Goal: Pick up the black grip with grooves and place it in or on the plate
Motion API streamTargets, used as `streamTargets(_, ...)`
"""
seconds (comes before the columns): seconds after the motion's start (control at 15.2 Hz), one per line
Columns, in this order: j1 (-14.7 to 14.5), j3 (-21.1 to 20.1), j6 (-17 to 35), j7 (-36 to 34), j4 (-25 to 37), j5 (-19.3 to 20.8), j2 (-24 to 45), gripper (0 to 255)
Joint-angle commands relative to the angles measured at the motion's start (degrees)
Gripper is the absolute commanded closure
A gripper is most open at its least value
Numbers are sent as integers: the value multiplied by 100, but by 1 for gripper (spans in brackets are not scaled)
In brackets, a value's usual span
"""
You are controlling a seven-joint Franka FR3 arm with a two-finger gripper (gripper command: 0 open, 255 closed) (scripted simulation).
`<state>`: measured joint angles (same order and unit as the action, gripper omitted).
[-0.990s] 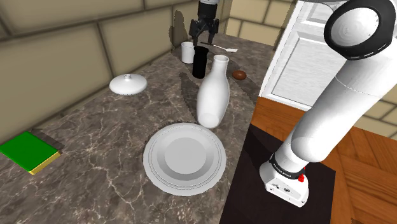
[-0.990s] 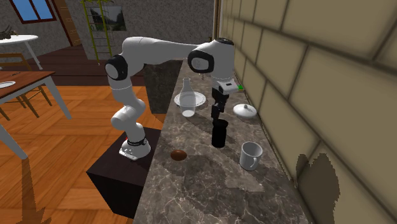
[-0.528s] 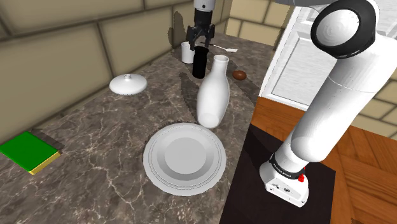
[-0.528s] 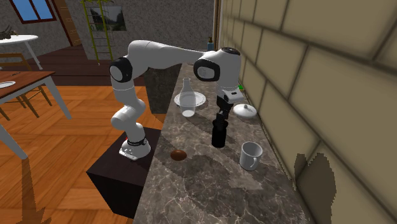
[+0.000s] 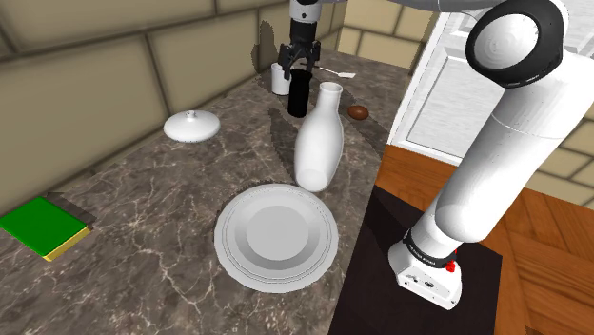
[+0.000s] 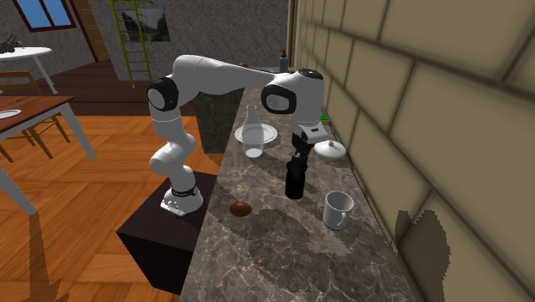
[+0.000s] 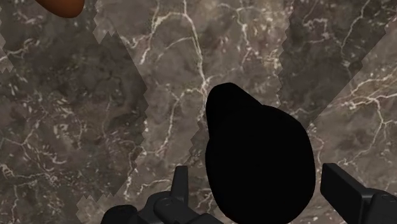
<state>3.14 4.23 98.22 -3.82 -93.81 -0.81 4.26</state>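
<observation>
Grip point(image 5: 300, 93): upright by the worktop's point(image 5: 143, 190) far wall-side corner beside mug point(image 5: 280, 78); I see gripper point(image 7: 259, 177) open astride it, holding nothing; risks: lopsided closing topples it, carry clips bottle point(image 5: 319, 138) before plate point(image 5: 276, 235).

I see my gripper point(image 6: 297, 163) right at the top of the upright black grip point(image 6: 295, 184), midway across the marble bench point(image 6: 274, 257). A white mug point(image 6: 337, 209) sits near the bench's wall edge, and a brown lump point(image 6: 241, 208) near its open edge.
</observation>
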Motion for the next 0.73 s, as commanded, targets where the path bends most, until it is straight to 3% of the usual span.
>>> streamTargets(0.0,0,0,0,0,0,0,0,0)
streamTargets(0.07,0,0,0,0,0,0,0,0)
streamTargets(0.13,0,0,0,0,0,0,0,255)
streamTargets(0.66,0,0,1,0,0,0,1,255)
